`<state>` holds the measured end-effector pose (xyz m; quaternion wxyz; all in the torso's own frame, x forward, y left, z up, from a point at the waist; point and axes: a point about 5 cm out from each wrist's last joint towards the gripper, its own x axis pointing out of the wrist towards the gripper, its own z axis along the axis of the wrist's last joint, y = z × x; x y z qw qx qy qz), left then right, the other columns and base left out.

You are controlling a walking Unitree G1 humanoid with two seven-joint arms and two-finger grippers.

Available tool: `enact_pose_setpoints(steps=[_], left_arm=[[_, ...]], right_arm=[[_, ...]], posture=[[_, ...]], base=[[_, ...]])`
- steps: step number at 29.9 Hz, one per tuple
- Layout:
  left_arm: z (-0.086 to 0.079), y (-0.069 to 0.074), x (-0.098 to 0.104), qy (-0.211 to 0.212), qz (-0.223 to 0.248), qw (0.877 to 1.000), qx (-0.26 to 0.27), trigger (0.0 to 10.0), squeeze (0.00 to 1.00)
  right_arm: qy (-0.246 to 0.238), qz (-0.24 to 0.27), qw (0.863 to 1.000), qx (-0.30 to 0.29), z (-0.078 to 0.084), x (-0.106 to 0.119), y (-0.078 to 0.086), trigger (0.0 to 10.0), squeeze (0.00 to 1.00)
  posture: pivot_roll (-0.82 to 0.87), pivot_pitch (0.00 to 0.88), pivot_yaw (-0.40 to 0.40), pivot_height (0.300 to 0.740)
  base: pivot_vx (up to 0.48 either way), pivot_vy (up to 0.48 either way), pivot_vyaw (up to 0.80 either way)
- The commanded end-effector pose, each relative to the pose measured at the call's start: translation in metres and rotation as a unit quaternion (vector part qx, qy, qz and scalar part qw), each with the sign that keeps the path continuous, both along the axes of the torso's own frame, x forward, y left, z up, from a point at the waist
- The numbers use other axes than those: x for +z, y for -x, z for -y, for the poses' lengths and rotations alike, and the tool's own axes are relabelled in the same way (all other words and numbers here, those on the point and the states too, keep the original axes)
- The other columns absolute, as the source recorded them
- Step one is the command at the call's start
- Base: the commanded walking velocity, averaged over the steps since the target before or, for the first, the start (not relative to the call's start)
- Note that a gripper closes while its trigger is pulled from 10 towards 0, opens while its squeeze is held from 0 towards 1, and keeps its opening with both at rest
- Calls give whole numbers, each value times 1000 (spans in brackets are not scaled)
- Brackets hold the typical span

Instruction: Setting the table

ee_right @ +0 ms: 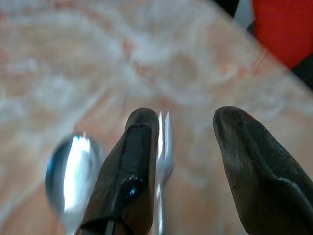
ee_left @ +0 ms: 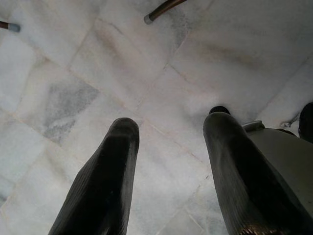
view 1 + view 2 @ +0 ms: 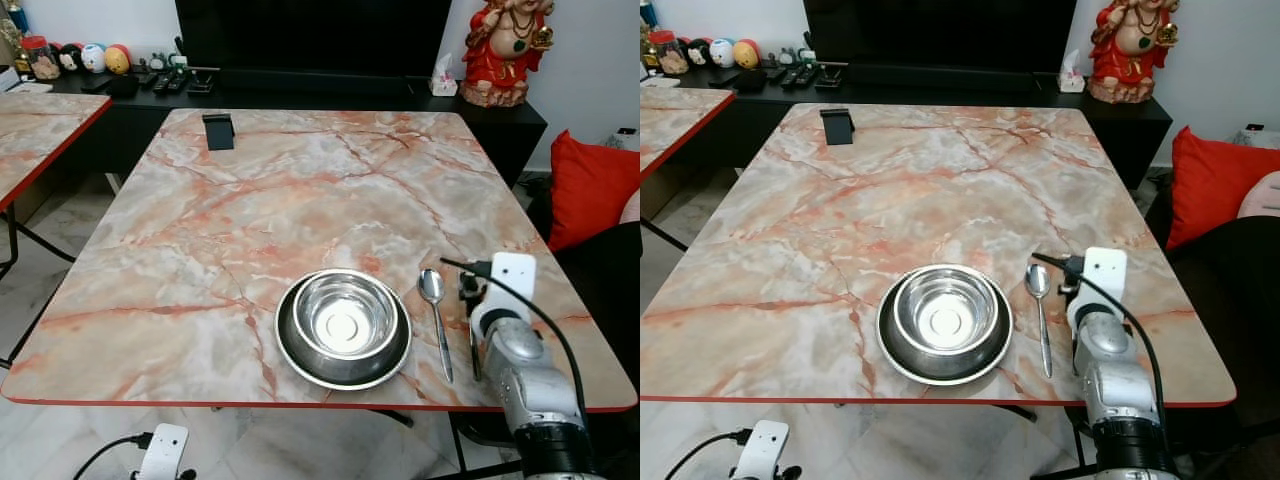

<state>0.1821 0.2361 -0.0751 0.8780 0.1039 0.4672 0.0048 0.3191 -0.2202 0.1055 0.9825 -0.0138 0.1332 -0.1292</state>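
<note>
A: The fork [image 1: 163, 161] lies on the desk below the fingers of the right pincer [image 1: 188, 147], partly hidden behind one finger [image 1: 132, 166], tines pointing away from the wrist. The fingers stand apart with nothing clamped; both fingers are clear of the metal.

B: Where does that put it on the desk [image 3: 300, 180]?

A: Near the front right edge, just right of the spoon [image 3: 436, 315], and roughly parallel to it. From the head, the wrist covers most of the fork; a dark sliver beside the arm may be its handle, but I can't be sure.

B: How would it handle?

A: My guess: light, stiff, polished steel, so slippery, and it lies flat, leaving little for the fingers to get under. I'd take it across the neck or mid-handle, not the tines, and pinch from the sides.

B: And beyond the cutlery?

A: Left of the spoon sits a steel bowl [image 3: 343, 318] inside a dark rimmed plate [image 3: 288, 345]. A small black stand [image 3: 218, 131] is at the far edge. The left pincer [image 2: 168, 147] hangs over the marble floor [image 2: 73, 73], fingers apart, empty.
</note>
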Motion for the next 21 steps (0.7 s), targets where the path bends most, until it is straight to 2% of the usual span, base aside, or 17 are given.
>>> enact_pose_setpoints(steps=[1, 3, 5, 12, 15, 21], left_arm=[[-1, 1, 0, -1, -6, 1000, -2, 10000, 0], [-1, 1, 0, 0, -6, 1000, -2, 10000, 0], [-1, 1, 0, 0, -6, 1000, -2, 10000, 0], [-1, 2, -1, 1, -6, 1000, -2, 10000, 0], [-1, 1, -1, 2, -6, 1000, -3, 10000, 0], [0, 1, -1, 4, -6, 1000, -4, 10000, 0]], right_arm=[[5, 53, 998, -17, 6, 20, -4, 10000, 0], [12, 82, 996, -28, 9, 28, -4, 10000, 0], [24, 89, 995, -37, 13, 30, -3, 10000, 0], [37, 69, 995, -69, 31, 26, 2, 10000, 0], [52, 31, 994, -86, 45, 18, 1, 10000, 0], [56, 4, 993, -108, 64, 15, 0, 10000, 0]], posture=[[13, 0, -21, 728], [13, 0, -21, 728], [15, 0, -22, 728], [13, 0, -21, 728], [9, 0, -18, 728], [12, 0, -21, 728]], base=[[0, 0, 0], [0, 0, 0], [0, 0, 0], [0, 0, 0], [0, 0, 0], [0, 0, 0]])
